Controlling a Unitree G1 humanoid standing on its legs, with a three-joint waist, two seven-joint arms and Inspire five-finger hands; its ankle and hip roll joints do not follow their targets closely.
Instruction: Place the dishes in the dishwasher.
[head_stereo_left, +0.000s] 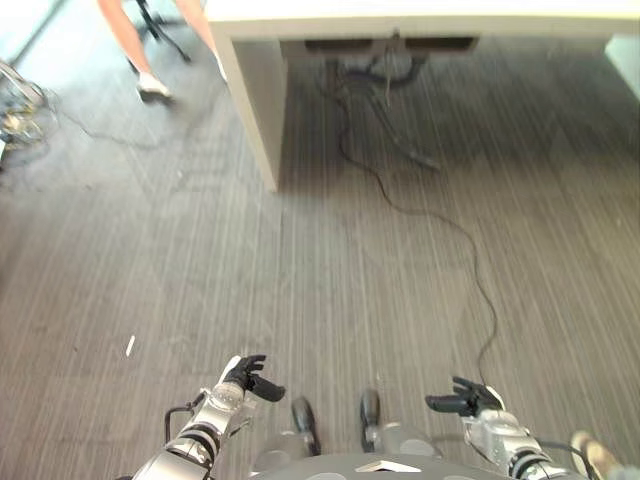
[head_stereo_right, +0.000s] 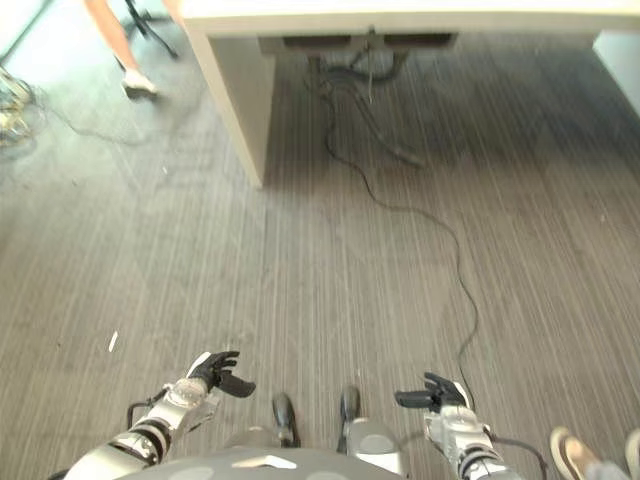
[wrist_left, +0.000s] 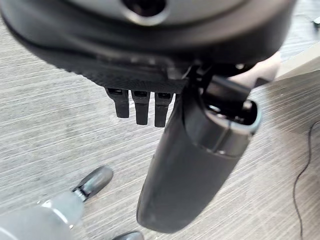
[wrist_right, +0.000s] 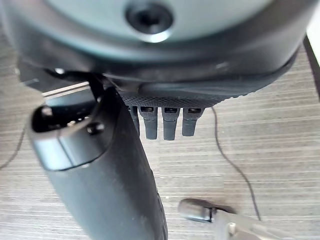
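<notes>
Both hands hover low over a grey wood-grain floor (head_stereo_left: 300, 280) and hold nothing. The left hand (head_stereo_left: 245, 376) sits at about seven o'clock in the head view, the right hand (head_stereo_left: 466, 398) at about five; each has its dark fingers hanging straight and relaxed, thumb standing out beside them, as the wrist views confirm. No dish or dishwasher can be made out in the views. Well ahead, toward twelve o'clock, stands a pale, smooth-sided table (head_stereo_left: 255, 90). A thin black floor cable (head_stereo_left: 470, 250) snakes from beneath it. At eleven o'clock, a person's legs (head_stereo_left: 135, 50) show.
</notes>
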